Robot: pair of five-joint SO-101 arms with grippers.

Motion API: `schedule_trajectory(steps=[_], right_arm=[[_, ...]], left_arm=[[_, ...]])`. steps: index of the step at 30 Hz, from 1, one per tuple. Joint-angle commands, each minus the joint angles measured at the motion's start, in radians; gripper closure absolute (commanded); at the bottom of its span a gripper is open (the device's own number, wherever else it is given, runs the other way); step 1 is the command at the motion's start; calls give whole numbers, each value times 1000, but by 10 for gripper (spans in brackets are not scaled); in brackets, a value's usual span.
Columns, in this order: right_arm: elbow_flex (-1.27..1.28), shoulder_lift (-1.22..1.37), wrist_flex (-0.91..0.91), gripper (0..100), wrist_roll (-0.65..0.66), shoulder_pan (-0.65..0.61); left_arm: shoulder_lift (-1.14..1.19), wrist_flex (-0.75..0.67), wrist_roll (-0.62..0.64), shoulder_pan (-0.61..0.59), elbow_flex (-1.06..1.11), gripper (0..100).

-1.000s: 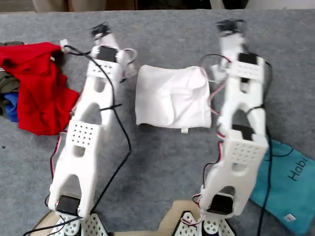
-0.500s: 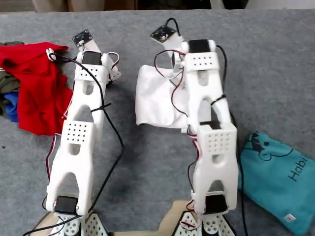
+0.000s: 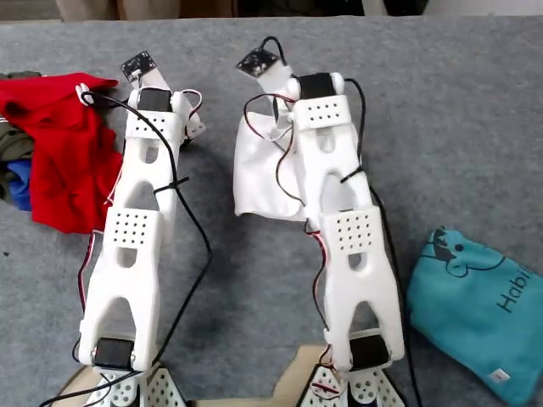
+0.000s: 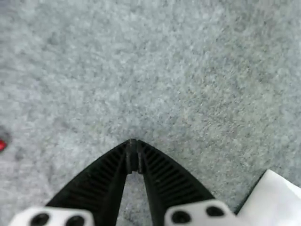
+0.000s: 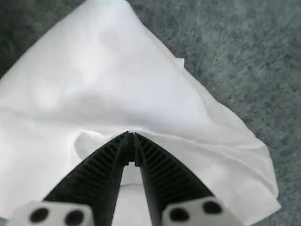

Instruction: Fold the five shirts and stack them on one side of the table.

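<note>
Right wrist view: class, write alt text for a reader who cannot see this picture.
The right arm's black tool, its tips shut together, points down at a rumpled white shirt. The shirt lies on a grey table, whose bare surface shows along one side.

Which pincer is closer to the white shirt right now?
Right. The right pincer sits directly over the white shirt, tips together; the left pincer is over bare grey table beside it.
</note>
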Motion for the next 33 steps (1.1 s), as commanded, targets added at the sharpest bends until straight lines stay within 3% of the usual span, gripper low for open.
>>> schedule_trajectory(steps=[1, 9, 17, 24, 33], right_arm=[[-84, -4, 80, 994, -12, 33], [-53, -56, 135, 994, 9, 124], [305, -216, 133, 994, 94, 197], [518, -351, 129, 994, 170, 357], [530, -361, -44, 994, 215, 507]], left_arm=[[-15, -20, 5, -12, -46, 980], [-15, -20, 5, -11, -48, 980], [-15, -20, 5, -11, -48, 980], [-15, -20, 5, -11, -48, 980], [-15, -20, 5, -9, -48, 980]])
